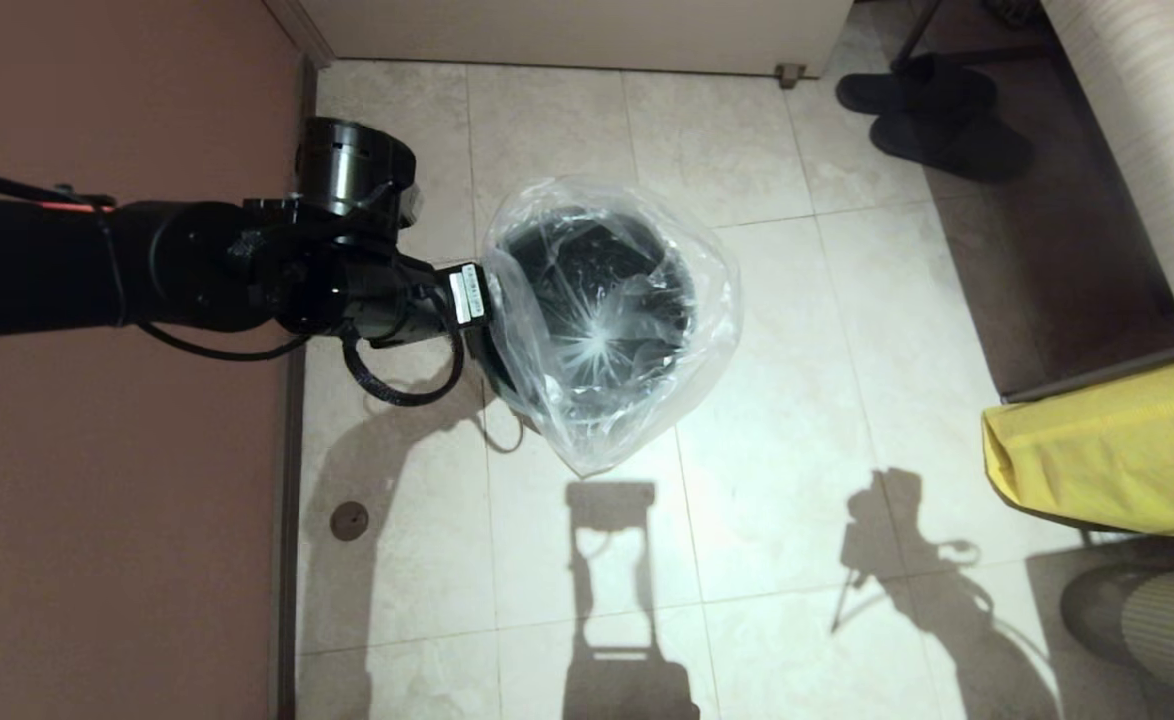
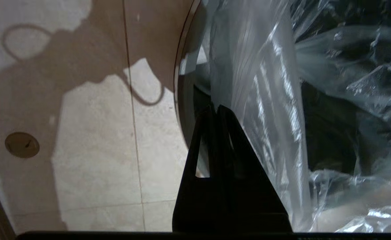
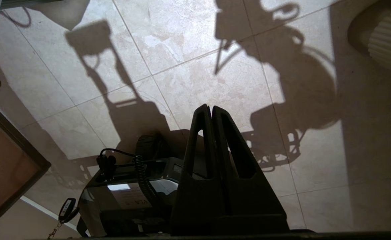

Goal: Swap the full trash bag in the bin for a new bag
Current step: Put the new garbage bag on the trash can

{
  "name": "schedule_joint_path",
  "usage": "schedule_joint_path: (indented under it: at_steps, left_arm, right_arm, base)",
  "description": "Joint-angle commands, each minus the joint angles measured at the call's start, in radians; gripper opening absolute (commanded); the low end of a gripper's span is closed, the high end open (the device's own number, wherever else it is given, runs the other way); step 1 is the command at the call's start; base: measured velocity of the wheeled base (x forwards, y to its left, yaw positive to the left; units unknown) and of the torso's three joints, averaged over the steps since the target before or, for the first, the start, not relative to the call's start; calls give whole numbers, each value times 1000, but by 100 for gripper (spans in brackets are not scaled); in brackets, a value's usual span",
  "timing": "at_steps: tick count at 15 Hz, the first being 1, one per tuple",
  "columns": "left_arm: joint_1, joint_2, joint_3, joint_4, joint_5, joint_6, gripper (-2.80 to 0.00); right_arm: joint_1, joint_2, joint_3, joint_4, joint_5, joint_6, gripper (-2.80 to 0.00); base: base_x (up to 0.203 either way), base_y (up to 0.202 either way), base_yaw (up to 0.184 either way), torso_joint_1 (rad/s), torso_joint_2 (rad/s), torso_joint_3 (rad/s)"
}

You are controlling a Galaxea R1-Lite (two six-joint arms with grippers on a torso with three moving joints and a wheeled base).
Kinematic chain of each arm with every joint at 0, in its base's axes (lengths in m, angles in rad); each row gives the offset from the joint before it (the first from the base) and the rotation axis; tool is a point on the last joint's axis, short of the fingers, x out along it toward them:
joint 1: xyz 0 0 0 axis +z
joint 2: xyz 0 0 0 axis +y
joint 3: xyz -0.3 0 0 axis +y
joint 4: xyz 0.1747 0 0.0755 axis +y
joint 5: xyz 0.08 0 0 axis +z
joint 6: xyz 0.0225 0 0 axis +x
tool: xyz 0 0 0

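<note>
The bin (image 1: 587, 262) stands on the tiled floor in the middle of the head view, its grey rim (image 2: 181, 110) showing in the left wrist view. The new bag (image 1: 637, 400), clear and crinkly, is draped over the bin's top, its star-gathered seal (image 1: 602, 350) facing up and one corner hanging past the near side. My left gripper (image 2: 215, 107) sits at the bin's left rim, shut beside the bag's edge. My right gripper (image 3: 211, 108) is out of the head view, shut and empty above bare floor.
A yellow sack (image 1: 1117, 460) lies at the right. Black slippers (image 1: 932, 110) sit at the back right beside a wood-grain table top. A brown wall (image 1: 97, 500) runs along the left, with a floor drain (image 1: 349, 520) near it. My own base (image 3: 129, 193) is under the right gripper.
</note>
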Motion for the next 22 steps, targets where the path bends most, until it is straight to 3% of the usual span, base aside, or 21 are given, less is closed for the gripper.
schedule_joint_path:
  at_steps: [1,5,6,10,16,17,22]
  left_arm:
    - [-3,27,-43,1,3,-4,-280]
    - [-34,-20,-43,32,6,-10,-280]
    - [-44,-20,-41,29,7,-10,0]
    - [-48,20,-46,22,45,-1,0]
    - [-29,52,-26,-18,41,-5,0]
    - [-23,64,-26,-43,42,-4,-280]
    - [-4,68,-33,-69,44,0,-280]
  right_arm:
    - [1,19,7,3,1,3,-280]
    - [1,27,30,0,3,4,-280]
    - [0,34,36,0,4,4,-280]
    - [-1,11,36,-11,33,4,-280]
    - [-1,19,38,-27,47,4,-280]
    - [-1,21,38,-44,52,4,-280]
    - [-1,35,44,-80,56,2,-280]
  base:
    - [0,0,0,0,0,0]
    - [0,0,0,0,0,0]
    - [0,0,0,0,0,0]
    - [0,0,0,0,0,0]
    - [0,0,0,0,0,0]
    - [0,0,0,0,0,0]
    - [0,0,0,0,0,0]
